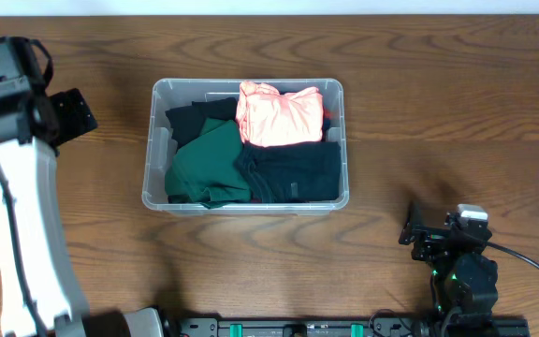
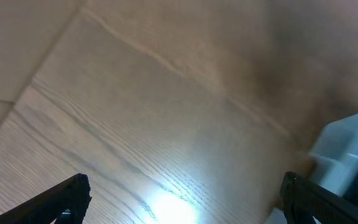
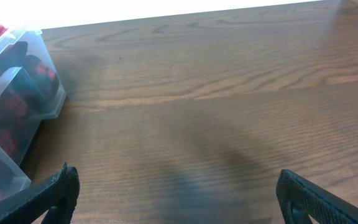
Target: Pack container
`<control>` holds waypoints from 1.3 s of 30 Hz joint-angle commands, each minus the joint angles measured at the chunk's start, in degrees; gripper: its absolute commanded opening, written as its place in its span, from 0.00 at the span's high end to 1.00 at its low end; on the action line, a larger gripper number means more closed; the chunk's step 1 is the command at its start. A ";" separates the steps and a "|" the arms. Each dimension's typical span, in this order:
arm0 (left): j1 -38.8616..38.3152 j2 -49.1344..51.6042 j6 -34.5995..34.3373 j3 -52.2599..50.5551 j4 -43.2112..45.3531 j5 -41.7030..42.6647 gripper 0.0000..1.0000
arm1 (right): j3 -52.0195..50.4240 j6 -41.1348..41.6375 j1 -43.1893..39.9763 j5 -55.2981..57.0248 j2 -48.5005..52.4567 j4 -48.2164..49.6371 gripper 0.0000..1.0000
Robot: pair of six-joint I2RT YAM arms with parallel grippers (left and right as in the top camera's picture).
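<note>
Nearest the robot's base, the black right arm (image 1: 455,255) sits folded low at the right of the dark brown, wood-grained counter (image 1: 438,112). The right jaws stand wide apart, holding nothing, over bare wood.

In the middle of the counter, well apart from both arms, rests the large clear plastic rectangular container (image 1: 154,140) with rounded corners and a thick rim. It is already filled with folded clothing:
- a dark navy garment (image 1: 293,173) at the near right
- a deep green garment (image 1: 209,164) at the near left
- a salmon-pink folded garment (image 1: 279,117) lying on top at the far side
- a black cloth (image 1: 190,117) in the far left corner

The fabrics look matte, soft and rumpled — the plastic is smooth and glossy.

Further off at the left, the white-shelled left arm (image 1: 21,215) reaches away from the base. The left jaws are also spread wide and empty, with a corner of the container just showing at the edge of the left wrist view.

By my judgement, the container is stiff but slightly flexible, and its smooth walls would be slippery. The thick rim on a short side looks like the surest place to take hold. Filled only with cloth it should be fairly light, though bulky. The garments will sag and compress under a pinch, so pressing down on the raised pink piece seems safer than tugging at it.
</note>
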 commanded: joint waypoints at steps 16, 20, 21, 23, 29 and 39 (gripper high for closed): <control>-13.57 -35.67 5.20 -6.08 -0.94 -1.01 0.02 | -0.24 0.20 -0.42 0.02 -0.37 0.07 0.01; -13.57 -40.19 8.50 -12.79 2.23 1.73 0.02 | -0.24 0.20 -0.42 0.04 -0.37 0.07 0.01; -13.57 -41.27 8.79 -14.91 3.82 2.56 0.02 | -0.24 0.20 -0.39 0.04 -0.37 0.07 0.01; -13.57 -43.60 8.74 -20.15 7.61 4.15 0.02 | -0.24 0.20 -0.42 0.04 -0.37 0.07 0.01; -13.57 -50.21 8.22 -35.78 17.64 9.35 0.02 | -0.24 0.20 -0.42 0.02 -0.37 0.09 0.01; -13.57 -63.89 4.61 -57.13 28.44 12.98 0.02 | -0.24 0.20 -0.39 0.02 -0.37 0.07 0.01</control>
